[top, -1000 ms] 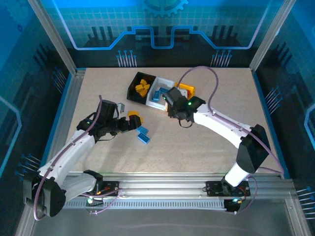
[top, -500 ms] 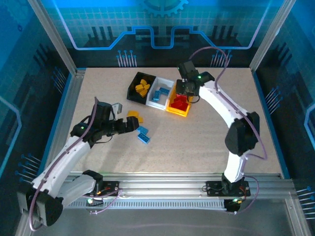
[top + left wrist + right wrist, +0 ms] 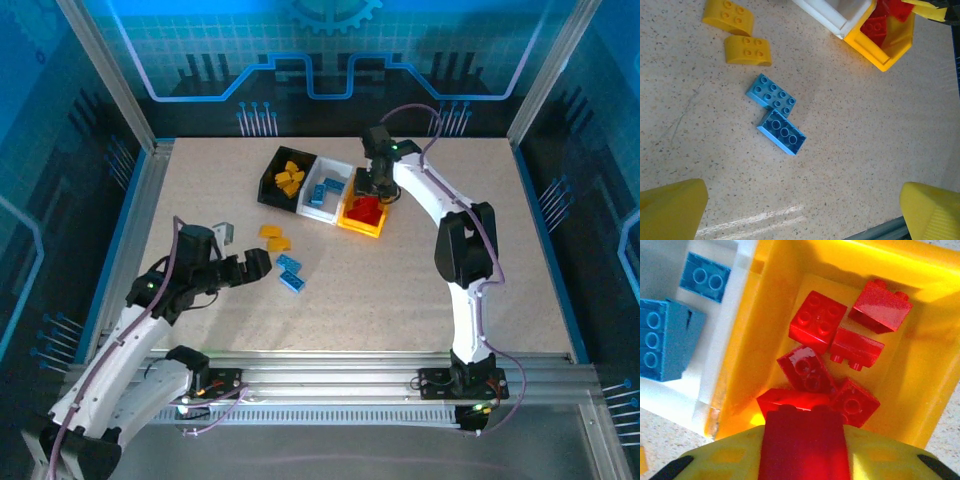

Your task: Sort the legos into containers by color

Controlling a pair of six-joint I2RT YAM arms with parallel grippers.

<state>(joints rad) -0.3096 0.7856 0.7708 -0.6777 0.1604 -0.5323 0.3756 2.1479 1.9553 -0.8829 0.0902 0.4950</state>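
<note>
Table [image 3: 420, 300] is carrying three joined bins in a row near its far side: the black bin [image 3: 266, 186] on the left, the white bin [image 3: 730, 355] in the middle and the yellow bin [image 3: 920, 365] on the right. Yellow legos [image 3: 288, 178] are lying in the black bin and blue legos [image 3: 662, 337] in the white bin. Red legos [image 3: 816, 320] are lying in the yellow bin, about six of them piled loosely on its floor.

The right claw [image 3: 805, 457] is hanging over the yellow bin and pointing down into it. A red brick [image 3: 805, 432] is sitting between its yellow fingers [image 3: 720, 460], just above the pile. Whether the fingers are pinching the brick or standing just off its sides I cannot tell.

The left claw [image 3: 800, 210] is hovering over bare table on the left side, well apart from the bins. Its jaws are standing wide apart and holding nothing, with one yellow tip showing at each lower corner of the left wrist view.

Ahead of it, four legos are lying loose on the table. A light blue brick [image 3: 771, 95] and a darker blue brick [image 3: 782, 132] are touching each other, the first studs up and the other upside down. Beyond them, two yellow curved pieces are lying side by side, the farther piece [image 3: 727, 16] just beside the nearer piece [image 3: 747, 50], both between the blue pair and the black bin.
</note>
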